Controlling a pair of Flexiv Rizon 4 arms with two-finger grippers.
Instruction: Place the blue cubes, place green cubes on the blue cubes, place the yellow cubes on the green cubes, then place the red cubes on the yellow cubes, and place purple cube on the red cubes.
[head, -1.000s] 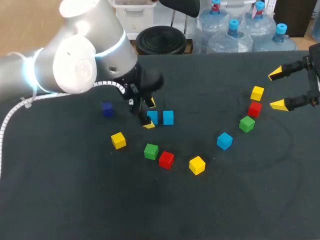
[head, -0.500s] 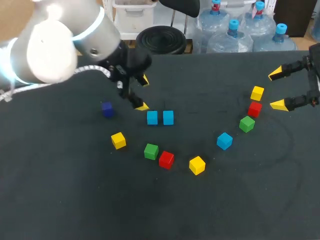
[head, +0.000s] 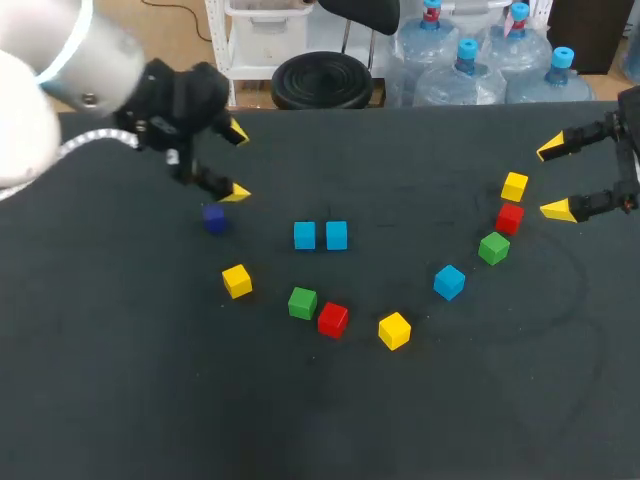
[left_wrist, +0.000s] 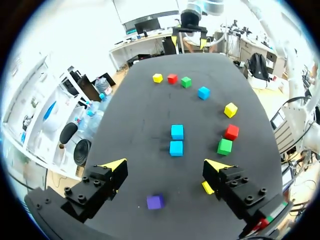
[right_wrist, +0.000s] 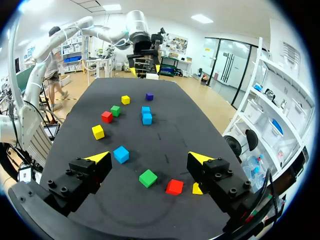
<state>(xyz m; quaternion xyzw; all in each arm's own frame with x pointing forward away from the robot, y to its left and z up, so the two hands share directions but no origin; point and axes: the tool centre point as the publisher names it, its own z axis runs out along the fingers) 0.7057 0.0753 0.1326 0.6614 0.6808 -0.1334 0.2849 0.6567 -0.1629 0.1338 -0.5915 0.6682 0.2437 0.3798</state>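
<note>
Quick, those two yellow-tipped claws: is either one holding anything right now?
Left gripper: open, holding nothing.
Right gripper: open, holding nothing.

Bare table (head: 420, 150) opens behind the two blue cubes (head: 305, 236) (cube arc (head: 333, 319) in front).

My left arm (head: 100, 60) is blurred, cut off at edge — yellow cube (left_wrist: 206, 188) half-hidden behind left jaws, 2nd yellow cube (right_wrist: 196, 189) behind right jaws.
</note>
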